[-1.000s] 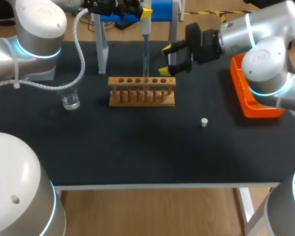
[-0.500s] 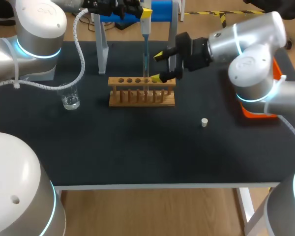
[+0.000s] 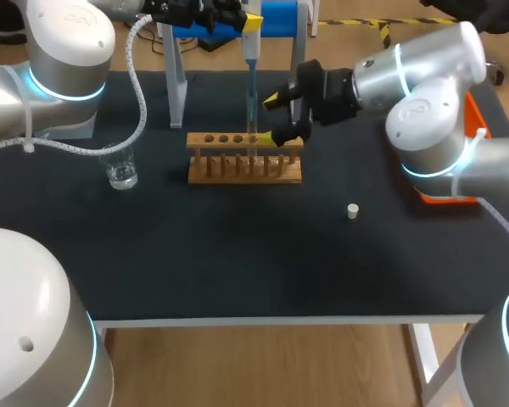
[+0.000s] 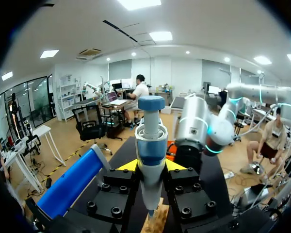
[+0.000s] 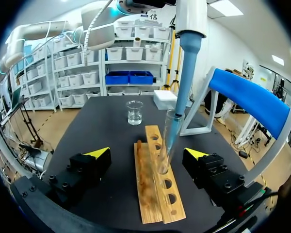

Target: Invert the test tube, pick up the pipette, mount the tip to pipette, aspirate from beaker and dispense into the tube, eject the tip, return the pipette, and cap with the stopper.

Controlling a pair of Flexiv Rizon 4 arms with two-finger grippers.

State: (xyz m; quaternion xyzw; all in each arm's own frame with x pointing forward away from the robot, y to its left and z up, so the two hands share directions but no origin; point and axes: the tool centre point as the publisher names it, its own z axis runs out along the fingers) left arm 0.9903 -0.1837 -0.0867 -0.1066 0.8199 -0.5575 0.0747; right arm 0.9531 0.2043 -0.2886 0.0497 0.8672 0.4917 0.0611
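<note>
My left gripper (image 3: 248,20) is shut on the blue and white pipette (image 4: 150,141), held upright above the wooden rack (image 3: 244,158). The pipette's tip (image 5: 173,127) reaches down into the glass test tube (image 5: 166,145), which stands upright in a hole of the rack (image 5: 155,189). My right gripper (image 5: 148,154) is open, one finger on each side of the rack, the tube ahead of it and untouched. In the head view the right gripper (image 3: 271,119) is just right of the tube (image 3: 253,136). The beaker (image 3: 120,168) stands left of the rack. The white stopper (image 3: 352,210) lies to the right, nearer the front.
A pipette stand with a blue top bar (image 3: 280,15) and white legs stands behind the rack. An orange tray (image 3: 445,188) sits at the table's right edge, partly behind my right arm. The beaker (image 5: 134,112) is beyond the rack's far end in the right wrist view.
My right arm has moved slightly left and down beside the rack, gripper still open. The left arm and the pipette have not moved.
</note>
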